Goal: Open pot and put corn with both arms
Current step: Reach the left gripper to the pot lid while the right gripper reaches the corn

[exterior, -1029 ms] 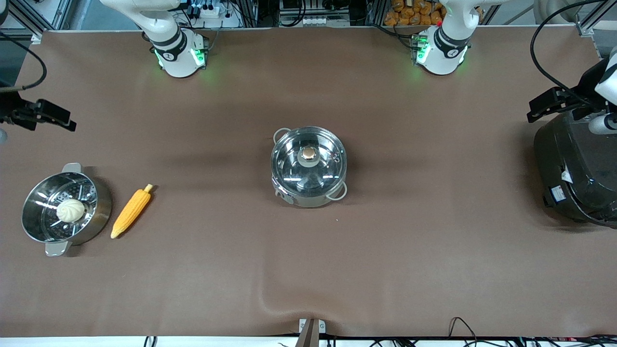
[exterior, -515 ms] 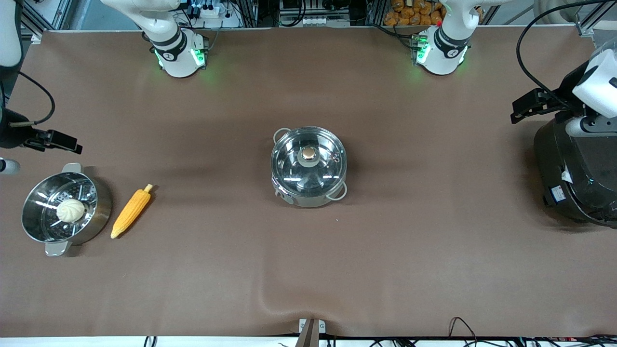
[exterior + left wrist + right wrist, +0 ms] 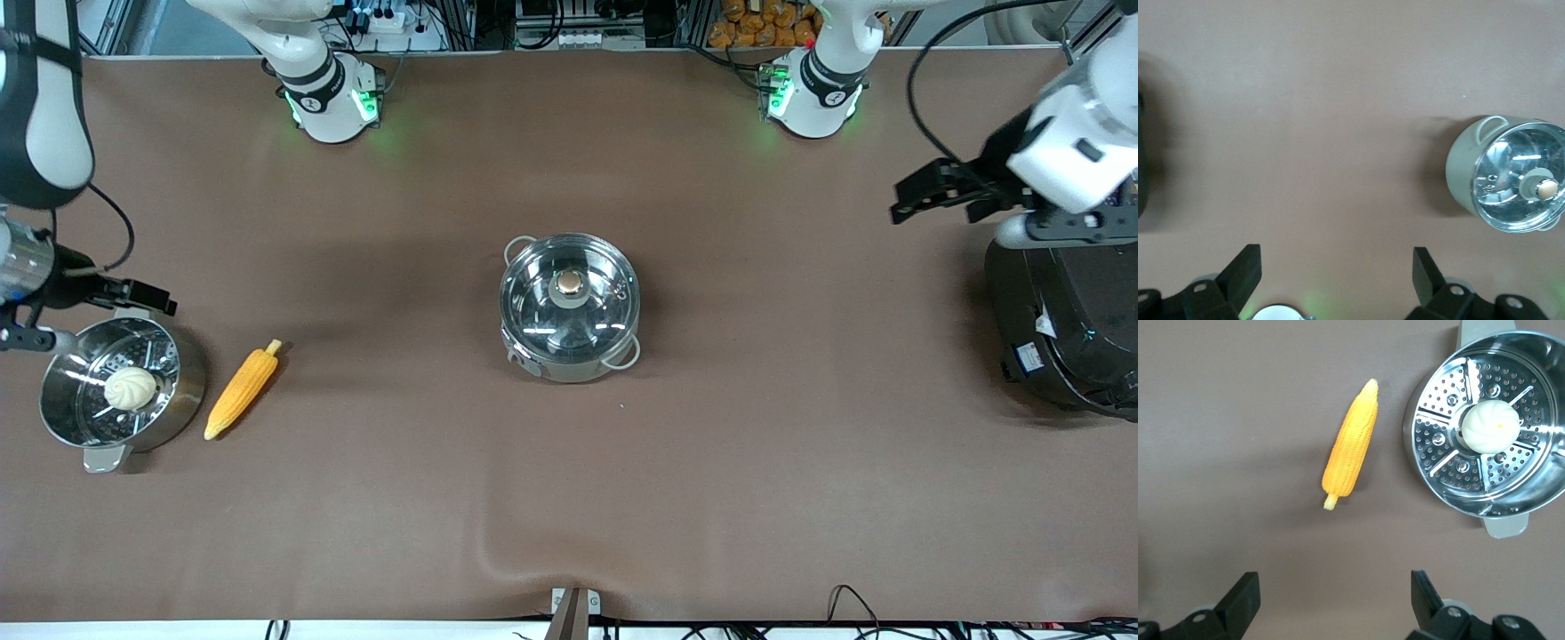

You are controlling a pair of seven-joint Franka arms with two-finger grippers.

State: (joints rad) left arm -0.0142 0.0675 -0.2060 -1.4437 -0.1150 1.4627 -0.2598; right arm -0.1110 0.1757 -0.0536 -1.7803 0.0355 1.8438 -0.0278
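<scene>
No words or numbers can be read anywhere. The black cooker (image 3: 1067, 329) has a small blue and white sticker and a white tag on its side, but the print on them is too small to make out. Each arm's base (image 3: 331, 96) has a small round dark mark on its black band, and that cannot be read either.
</scene>
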